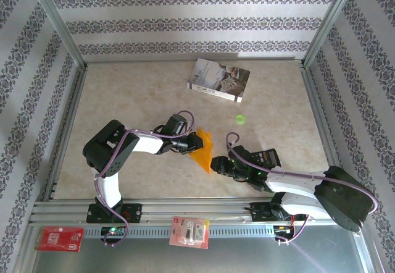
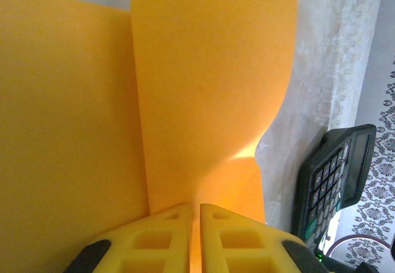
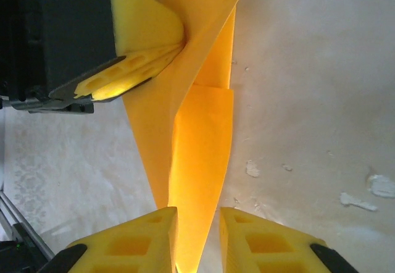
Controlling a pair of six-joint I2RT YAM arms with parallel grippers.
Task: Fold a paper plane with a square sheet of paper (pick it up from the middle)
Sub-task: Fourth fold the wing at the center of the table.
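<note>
The orange sheet of paper (image 1: 204, 153) is folded into a pointed wedge and held above the table between both arms. My left gripper (image 1: 196, 142) is shut on its upper fold; in the left wrist view the yellow fingers (image 2: 170, 236) pinch the paper (image 2: 210, 88) at the left gripper (image 2: 195, 206). My right gripper (image 1: 216, 163) stands at the wedge's lower tip. Its jaws (image 3: 197, 210) are apart, with the narrow folded end of the paper (image 3: 200, 143) hanging loosely between them. The left gripper's fingers (image 3: 145, 60) clamp the paper further up.
A black calculator (image 1: 265, 157) lies just right of the right gripper, also seen at the right edge (image 2: 333, 180). A grey-white book (image 1: 220, 79) lies at the back. A small green object (image 1: 240, 120) sits mid-table. Two packets (image 1: 190, 231) (image 1: 58, 238) rest on the front rail.
</note>
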